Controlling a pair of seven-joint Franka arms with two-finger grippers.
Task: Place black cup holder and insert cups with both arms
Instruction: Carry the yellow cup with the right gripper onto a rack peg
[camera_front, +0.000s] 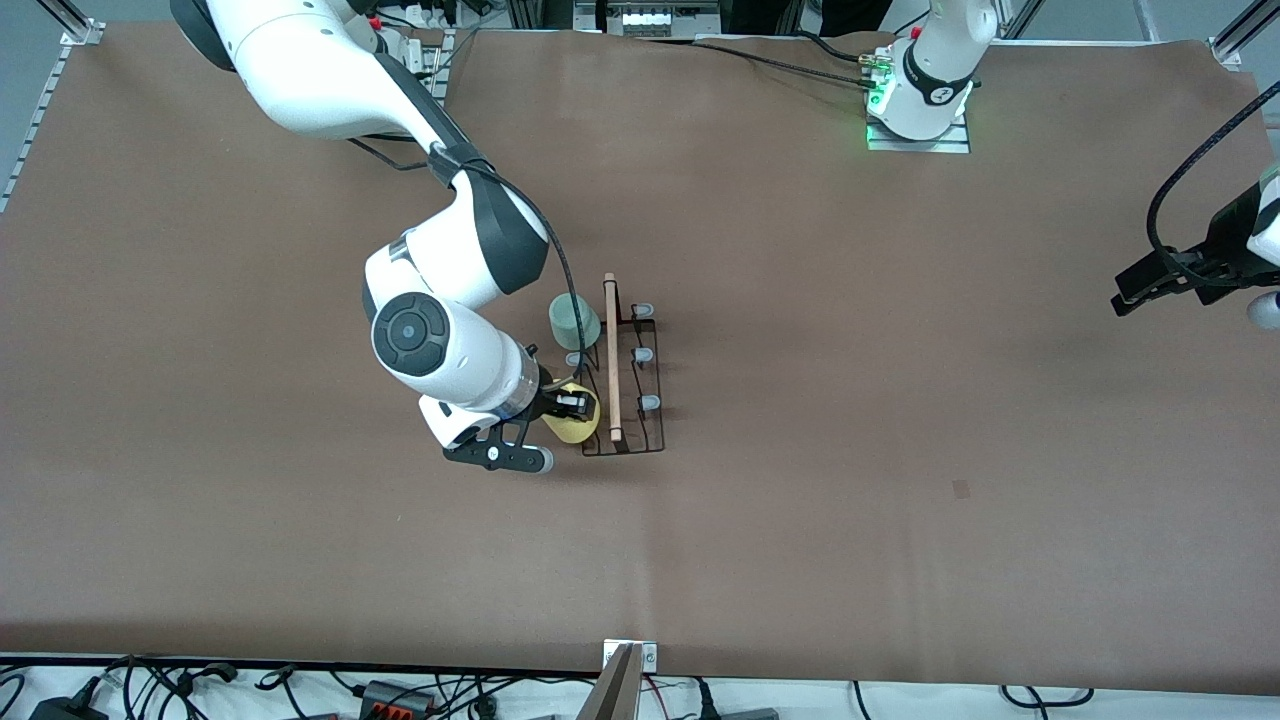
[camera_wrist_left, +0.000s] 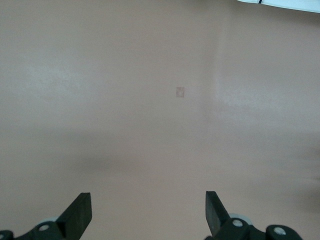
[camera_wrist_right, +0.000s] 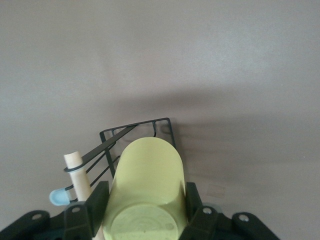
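right fingers (camera_wrist_right: 95, 202): clamped on the yellow cup (camera_wrist_right: 146, 192), one on each side of it, cup upside down with its base facing the wrist cam
left fingers (camera_wrist_left: 80, 212): spread wide, nothing between them, just bare brown table (camera_wrist_left: 150, 75) below
right gripper (camera_front: 572, 404): over the rack's end nearest the front camera, on the right arm's side of the wooden handle
left gripper (camera_front: 1135, 290): parked way off toward the left arm's end of the table, well apart from the rack, arm just waiting
black cup holder (camera_front: 640, 400): sits mid-table, wooden handle (camera_front: 611, 355) running along its length
green cup (camera_front: 573, 320): upside down on a peg at the rack's end farther from the front camera, same side of the handle as the yellow one
pegs (camera_front: 650, 402): front view shows three bare grey-blue tips on the left arm's side of the handle
front vs wrist: front view mostly hides the yellow cup under the gripper; right wrist view shows it properly, plus the rack's corner (camera_wrist_right: 162, 122) just past its rim
left wrist view: no rack, no cups, only table and a small pale square mark (camera_wrist_left: 180, 91)
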